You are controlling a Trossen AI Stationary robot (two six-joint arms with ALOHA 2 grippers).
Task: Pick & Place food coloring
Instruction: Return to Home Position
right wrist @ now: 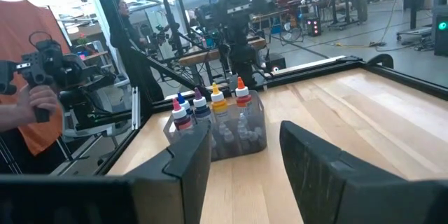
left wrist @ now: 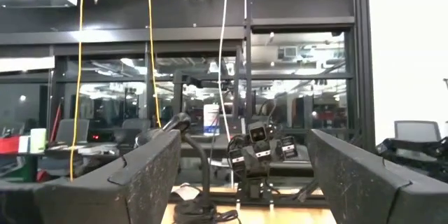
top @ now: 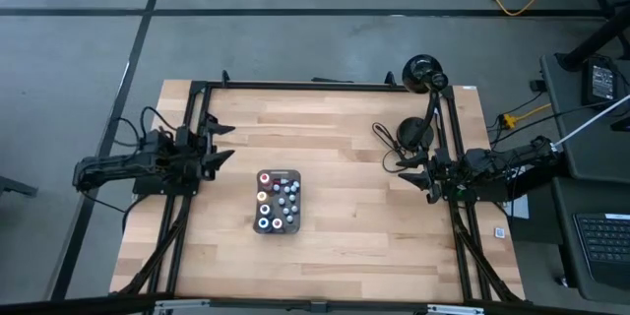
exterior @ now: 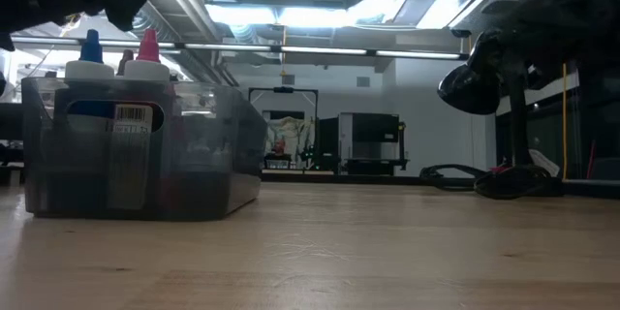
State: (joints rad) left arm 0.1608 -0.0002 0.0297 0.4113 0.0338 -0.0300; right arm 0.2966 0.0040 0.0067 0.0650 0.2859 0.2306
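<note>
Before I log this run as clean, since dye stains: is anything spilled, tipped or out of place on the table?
Nothing stands out. The food coloring bottles stand upright inside the clear bin, the wooden table shows no spill, and the left pincer and right pincer wait open at its sides.

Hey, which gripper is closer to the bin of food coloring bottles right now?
Left. In the high view the left gripper hangs open just up and left of the bin; the right gripper, also open, is clearly farther off to its right.
</note>
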